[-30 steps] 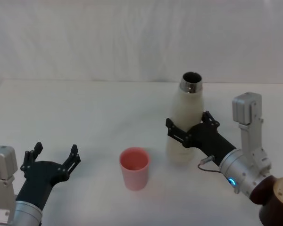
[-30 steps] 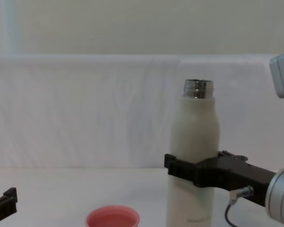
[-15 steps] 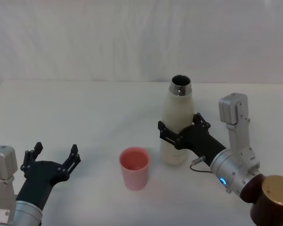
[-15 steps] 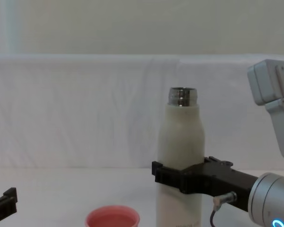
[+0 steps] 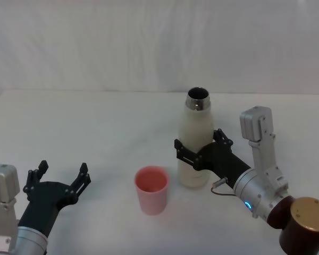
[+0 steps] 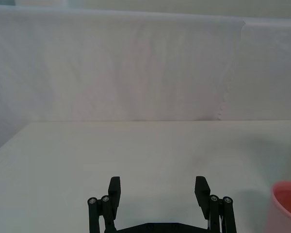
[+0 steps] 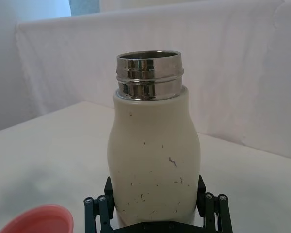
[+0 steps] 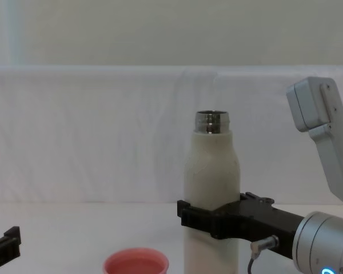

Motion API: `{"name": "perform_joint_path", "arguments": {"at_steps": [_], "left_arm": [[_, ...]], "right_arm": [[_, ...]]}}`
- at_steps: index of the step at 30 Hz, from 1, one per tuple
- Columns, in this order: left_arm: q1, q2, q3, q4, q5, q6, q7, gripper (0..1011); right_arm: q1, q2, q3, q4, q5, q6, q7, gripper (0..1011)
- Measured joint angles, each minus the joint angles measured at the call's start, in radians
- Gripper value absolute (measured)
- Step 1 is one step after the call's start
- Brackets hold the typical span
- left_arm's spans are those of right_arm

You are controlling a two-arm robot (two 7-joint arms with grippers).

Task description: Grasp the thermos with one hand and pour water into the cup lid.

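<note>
The cream-white thermos (image 5: 195, 146) stands upright with its open steel neck (image 7: 149, 75) at the top, to the right of the pink cup lid (image 5: 151, 189). My right gripper (image 5: 199, 150) is shut on the thermos around its lower body, black fingers on both sides; the chest view also has the thermos (image 8: 211, 194) in that grip, with the cup lid (image 8: 136, 264) lower left. The cup lid's rim (image 7: 36, 224) sits close beside the bottle. My left gripper (image 5: 61, 180) stands open near the table's front left, holding nothing, apart from the cup lid (image 6: 287, 201).
A white table (image 5: 95, 127) runs back to a white cloth backdrop (image 5: 149, 42). A brown round joint cap (image 5: 308, 215) of my right arm sits at the lower right. Bare surface lies between the left gripper and the cup lid.
My right gripper has carried the upright thermos leftward, closer to the cup lid. The left arm has not moved.
</note>
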Motion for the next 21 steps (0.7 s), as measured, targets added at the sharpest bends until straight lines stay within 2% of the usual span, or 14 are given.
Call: {"name": "perform_joint_path", "arguments": {"at_steps": [21], "left_arm": [[0.0, 0.0, 0.0, 0.0, 0.0, 0.0, 0.0, 1001]], "right_arm": [[0.006, 0.02, -0.027, 0.006, 0.027, 0.005, -0.014, 960]]}}
